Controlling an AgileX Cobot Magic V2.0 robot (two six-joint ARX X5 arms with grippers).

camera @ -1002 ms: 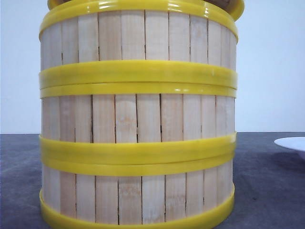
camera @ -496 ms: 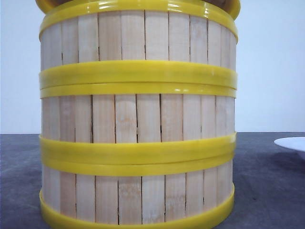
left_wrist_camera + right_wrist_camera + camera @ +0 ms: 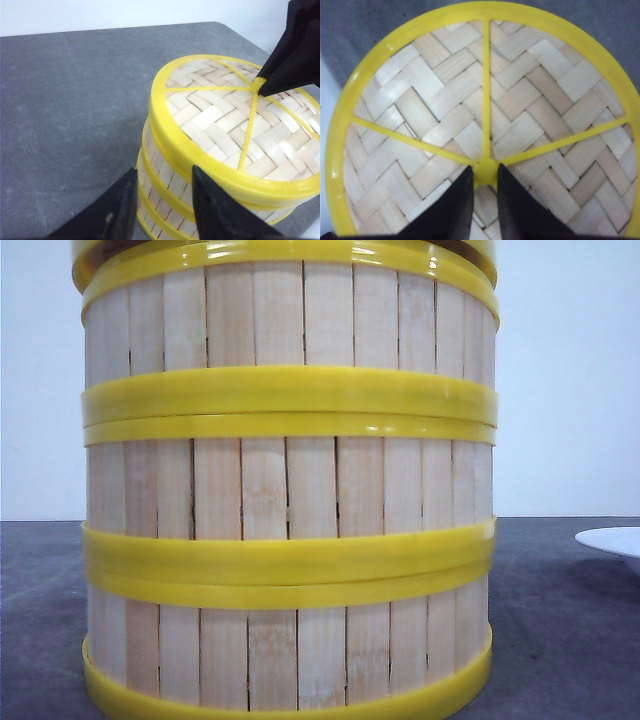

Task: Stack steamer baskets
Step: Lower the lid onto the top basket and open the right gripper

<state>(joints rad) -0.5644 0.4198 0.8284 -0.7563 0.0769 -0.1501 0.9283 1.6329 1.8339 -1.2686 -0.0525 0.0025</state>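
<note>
Yellow plastic rims and pale wooden slats fill the front view: a stack of steamer baskets [image 3: 288, 490] stands on the grey bench [image 3: 560, 640], close to the camera, three tiers visible with a fourth rim just showing at the top edge, sitting slightly off to the left of the tier below. White plate [image 3: 612, 543] lies on the bench to the right, well apart from the stack, cut by the frame edge.

Top basket [image 3: 235, 130] in the left wrist view shows a woven herringbone panel crossed by thin yellow spokes meeting at a hub [image 3: 485, 171]. It sits a little offset on the tiers under it.

Right claw [image 3: 484, 182]: black fingers nearly together, pinching the yellow hub from both sides, so clamped on the top basket. Its dark tip also shows in the left wrist view, touching the hub [image 3: 258, 85].

Left claw [image 3: 162, 200]: fingers apart, nothing gripped; one finger [image 3: 210, 205] overlaps the basket's near rim, the other [image 3: 120, 210] is off beside the stack wall, over the bench. Contact with the rim cannot be told.
</note>
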